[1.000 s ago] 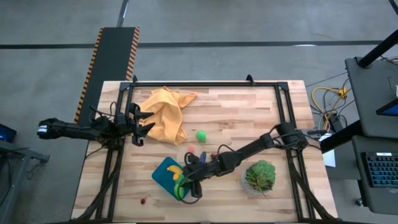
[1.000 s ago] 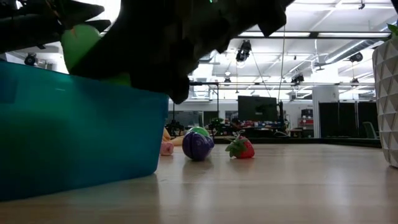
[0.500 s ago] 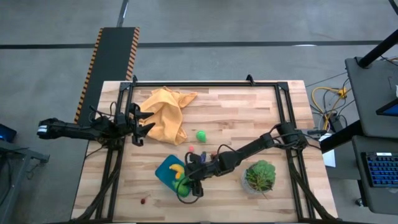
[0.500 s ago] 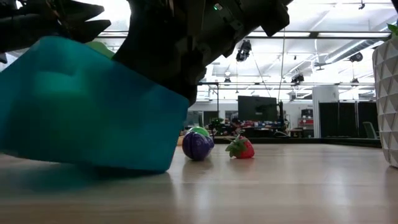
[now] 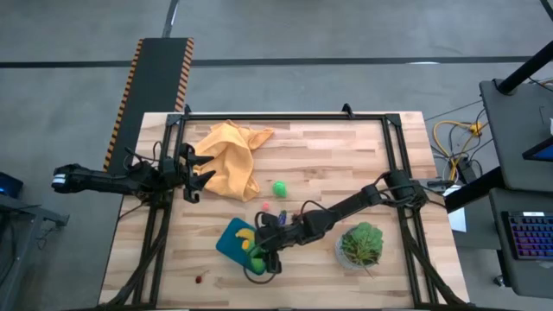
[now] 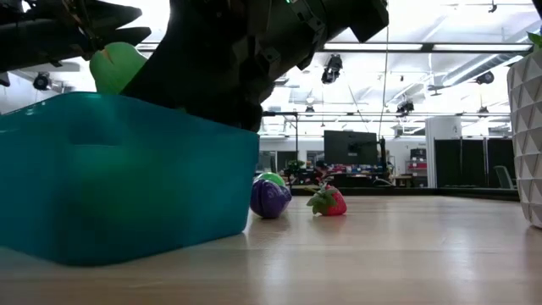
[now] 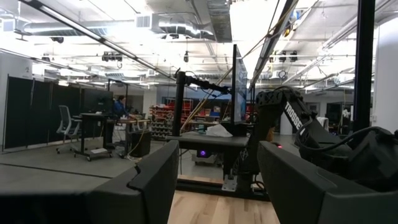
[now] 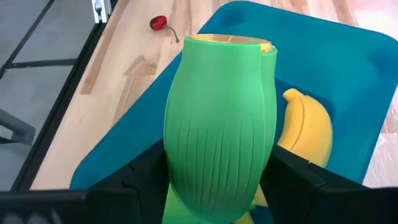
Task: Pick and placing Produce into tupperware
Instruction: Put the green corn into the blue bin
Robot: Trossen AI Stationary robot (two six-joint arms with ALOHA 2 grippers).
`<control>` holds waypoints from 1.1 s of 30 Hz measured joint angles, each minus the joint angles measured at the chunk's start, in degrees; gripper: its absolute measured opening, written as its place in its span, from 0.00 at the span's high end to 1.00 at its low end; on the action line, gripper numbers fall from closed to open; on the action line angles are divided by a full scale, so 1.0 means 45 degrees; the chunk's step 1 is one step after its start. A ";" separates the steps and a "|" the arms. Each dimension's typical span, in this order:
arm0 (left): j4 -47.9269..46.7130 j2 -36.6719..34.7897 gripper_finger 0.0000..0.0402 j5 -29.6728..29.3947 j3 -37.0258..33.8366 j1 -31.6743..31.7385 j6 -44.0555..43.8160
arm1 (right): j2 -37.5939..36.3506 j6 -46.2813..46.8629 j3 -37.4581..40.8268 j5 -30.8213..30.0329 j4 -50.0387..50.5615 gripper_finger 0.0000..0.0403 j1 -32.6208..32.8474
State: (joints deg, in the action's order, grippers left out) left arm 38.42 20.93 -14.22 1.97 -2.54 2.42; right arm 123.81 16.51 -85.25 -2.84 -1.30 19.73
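Observation:
The teal tupperware (image 5: 229, 238) (image 6: 127, 186) sits flat near the table's near edge, with a yellow banana (image 5: 245, 235) (image 8: 308, 134) lying in it. My right gripper (image 5: 257, 262) (image 8: 217, 186) reaches in from the table's right, over the tupperware's near right corner. It is shut on a green ribbed oval piece (image 8: 221, 118) (image 6: 118, 66). Loose on the wood lie a green oval (image 5: 279, 187), a pink piece (image 5: 266, 206), a purple eggplant (image 6: 269, 197), a strawberry (image 6: 329, 202) and a red cherry (image 5: 200, 278) (image 8: 158, 23). My left gripper (image 5: 200, 168) (image 7: 217, 168) waits open at the left edge. My right gripper pinches the green ribbed piece between its two fingers (image 8: 146, 171), which lie on the opposite sides of its nearer end (image 8: 214, 177). The fingers slant down from the table's right. The piece stands over the tupperware's inside with its top above the rim; I cannot tell whether it touches the floor.
An orange-yellow cloth (image 5: 229, 160) lies crumpled at the far left, right by my left gripper. A leafy plant in a white pot (image 5: 361, 244) (image 6: 529, 127) stands to the right of my right arm. A black metal frame (image 5: 285, 116) runs along the table's edges.
The tupperware tipped up on one side half a second ago and has dropped flat again, shifted slightly toward the table's right. My right gripper stayed shut on the green piece over it.

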 joint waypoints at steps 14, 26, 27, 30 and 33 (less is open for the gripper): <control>0.0002 0.0000 0.49 0.0000 0.0000 -0.0002 0.0000 | 0.0000 0.0218 -0.1198 -0.0048 0.2874 0.49 0.0000; 0.0007 -0.0005 0.49 0.0003 0.0001 -0.0001 -0.0003 | -0.0005 0.0289 -0.1623 -0.0198 0.4317 0.49 0.0000; 0.0007 0.0000 0.49 0.0000 0.0000 0.0002 -0.0001 | -0.0005 0.0293 -0.1623 -0.0290 0.4419 0.49 0.0001; 0.0007 -0.0005 0.49 0.0000 -0.0002 0.0002 -0.0001 | -0.0005 0.0293 -0.1623 -0.0386 0.4553 0.49 0.0029; 0.0007 -0.0005 0.49 0.0002 0.0000 0.0001 -0.0004 | -0.0005 0.0293 -0.1623 -0.0386 0.4559 0.49 0.0029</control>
State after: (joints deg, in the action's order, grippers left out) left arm 38.46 20.91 -14.21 1.97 -2.53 2.40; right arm 123.79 17.82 -92.55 -4.58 19.22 19.86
